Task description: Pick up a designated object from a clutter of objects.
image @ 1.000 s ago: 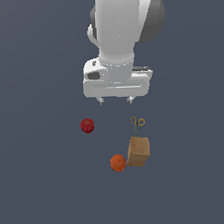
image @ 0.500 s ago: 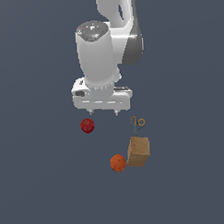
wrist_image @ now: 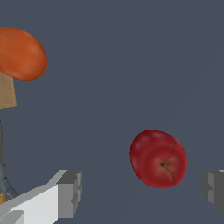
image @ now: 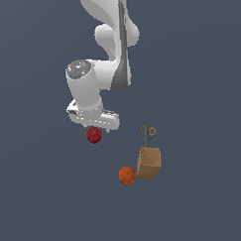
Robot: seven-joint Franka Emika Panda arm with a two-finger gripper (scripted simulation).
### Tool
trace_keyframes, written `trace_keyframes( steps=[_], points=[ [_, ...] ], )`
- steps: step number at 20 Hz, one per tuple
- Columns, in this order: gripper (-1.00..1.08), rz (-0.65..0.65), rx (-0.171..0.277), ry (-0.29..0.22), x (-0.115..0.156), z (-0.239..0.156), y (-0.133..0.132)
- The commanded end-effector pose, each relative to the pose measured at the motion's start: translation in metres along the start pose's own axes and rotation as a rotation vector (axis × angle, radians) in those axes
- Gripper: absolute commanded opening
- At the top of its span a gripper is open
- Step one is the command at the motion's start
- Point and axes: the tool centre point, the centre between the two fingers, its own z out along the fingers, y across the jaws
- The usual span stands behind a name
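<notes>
The dark-red apple [image: 94,135] lies alone on the grey floor, at the exterior view's left of the other clutter. My gripper [image: 96,127] hangs just above it, and the white hand is just behind the apple's upper edge. In the wrist view the apple [wrist_image: 158,158] sits between the two grey fingertips [wrist_image: 70,192], nearer the far one, with gaps on both sides. The gripper [wrist_image: 142,190] is open and holds nothing.
An orange fruit [image: 127,175] rests against a tan box [image: 148,163], with small scissors [image: 148,132] just beyond the box. All three lie to the exterior view's right of the apple. The wrist view also catches the orange fruit [wrist_image: 21,53] and a corner of the box [wrist_image: 6,91].
The arm has swung toward the exterior view's left and come down, from above the gap between the apple and the scissors to directly over the apple. The objects have not moved.
</notes>
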Motion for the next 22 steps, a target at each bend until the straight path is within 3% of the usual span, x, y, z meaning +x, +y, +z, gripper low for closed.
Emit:
trace_keyframes(
  steps=[1,9,22],
  points=[
    [1.00,0.033,-0.003,0.001,-0.005,0.016,0.015],
    [1.00,0.091,-0.010,0.000,-0.017,0.042,0.042],
    [1.00,0.094,-0.011,-0.001,-0.019,0.067,0.044]
  ],
)
